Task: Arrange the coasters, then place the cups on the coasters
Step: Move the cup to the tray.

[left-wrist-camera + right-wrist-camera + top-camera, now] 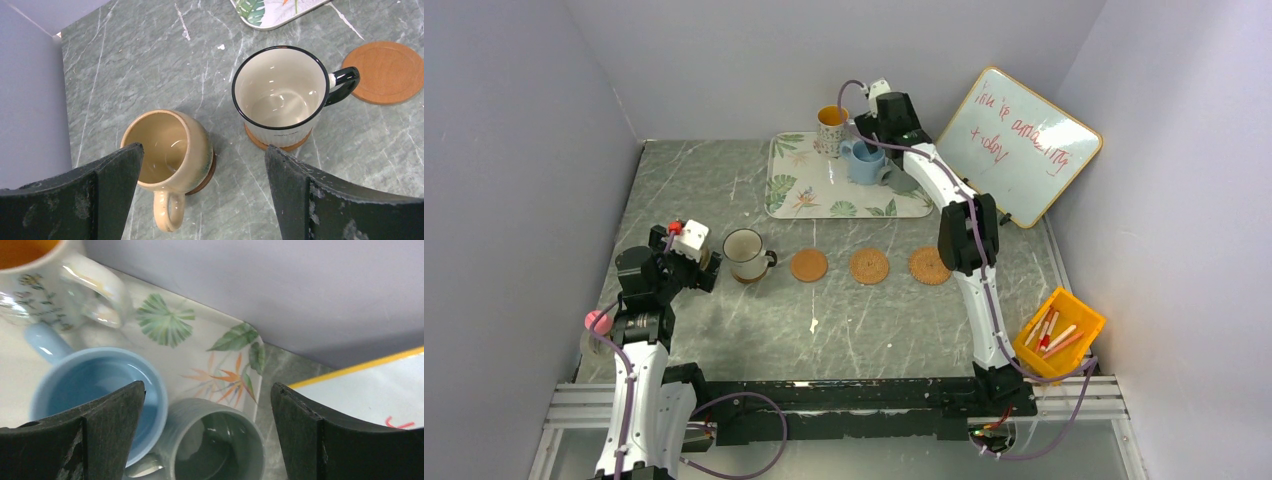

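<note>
two of the five cups stand on coasters at the left end of the row: the tan mug [167, 150] and the white mug [277, 95] with the dark rim, each with a brown edge of disc showing under its base. to their right lie three bare coasters [869, 266], evenly spaced in one line across the table [724, 190], between the arms and the tray [819, 200]; that line looks chosen so either arm can reach it. the other three cups are on the tray, spread from just left of its middle to its right part: the patterned mug [35, 275], the blue mug [95, 390] and the grey-green mug [215, 445], the last two seeming to touch at the rim. the left gripper [202, 152] hovers over the tan mug, its fingers [75, 195] spread wide, holding nothing and touching nothing, which fits a cup set down and done with. the right gripper [207, 390] hangs above the tray corner near the whiteboard [380, 395], fingers [325, 440] wide apart and empty, with the grey-green mug below the gap; it looks to be passing over that cup on its way to the patterned mug.
</note>
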### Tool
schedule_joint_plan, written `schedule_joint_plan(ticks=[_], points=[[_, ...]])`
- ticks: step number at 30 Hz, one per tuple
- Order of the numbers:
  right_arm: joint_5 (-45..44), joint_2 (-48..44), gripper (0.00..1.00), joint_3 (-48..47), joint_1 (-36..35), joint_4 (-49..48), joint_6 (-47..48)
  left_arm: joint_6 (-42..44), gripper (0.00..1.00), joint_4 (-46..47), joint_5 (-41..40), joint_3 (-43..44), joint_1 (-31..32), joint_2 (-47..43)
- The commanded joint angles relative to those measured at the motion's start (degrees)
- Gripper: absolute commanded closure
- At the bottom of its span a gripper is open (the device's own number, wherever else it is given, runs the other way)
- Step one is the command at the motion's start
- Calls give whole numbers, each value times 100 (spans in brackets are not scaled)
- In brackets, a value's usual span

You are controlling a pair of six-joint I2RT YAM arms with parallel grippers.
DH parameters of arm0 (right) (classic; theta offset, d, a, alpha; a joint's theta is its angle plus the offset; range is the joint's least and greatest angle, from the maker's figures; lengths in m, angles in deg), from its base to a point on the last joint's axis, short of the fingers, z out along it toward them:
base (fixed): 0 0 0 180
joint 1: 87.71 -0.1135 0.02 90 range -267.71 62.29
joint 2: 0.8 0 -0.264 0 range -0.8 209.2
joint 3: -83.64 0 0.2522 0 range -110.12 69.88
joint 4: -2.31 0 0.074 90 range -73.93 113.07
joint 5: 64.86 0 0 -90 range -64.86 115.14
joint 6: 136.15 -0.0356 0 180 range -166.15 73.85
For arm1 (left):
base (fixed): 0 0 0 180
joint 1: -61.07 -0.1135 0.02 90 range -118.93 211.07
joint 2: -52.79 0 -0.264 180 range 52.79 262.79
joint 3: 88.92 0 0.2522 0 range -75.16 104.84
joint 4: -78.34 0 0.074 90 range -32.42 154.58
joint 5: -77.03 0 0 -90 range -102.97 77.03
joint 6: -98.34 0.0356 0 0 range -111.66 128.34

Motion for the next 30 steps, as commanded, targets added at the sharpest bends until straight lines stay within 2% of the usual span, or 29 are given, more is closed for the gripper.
schedule_joint_plan(ticks=[1, 7, 14, 19, 30], points=[[944, -509, 0, -134, 7, -152, -214, 77, 4, 104, 127, 49, -14, -25], [1697, -345, 0, -559, -188, -309, -260, 106, 4, 88, 137, 36, -14, -63], [2002, 424, 0, -1406, -582, -328, 315, 141, 4, 81, 152, 14, -13, -120], [2273, 867, 0, -1968, -709, -289, 393, 155, 4, 88, 147, 0, -18, -121], [2146, 1617, 0, -2762, -757, -569, 550, 179, 4, 88, 171, -13, -14, -126]])
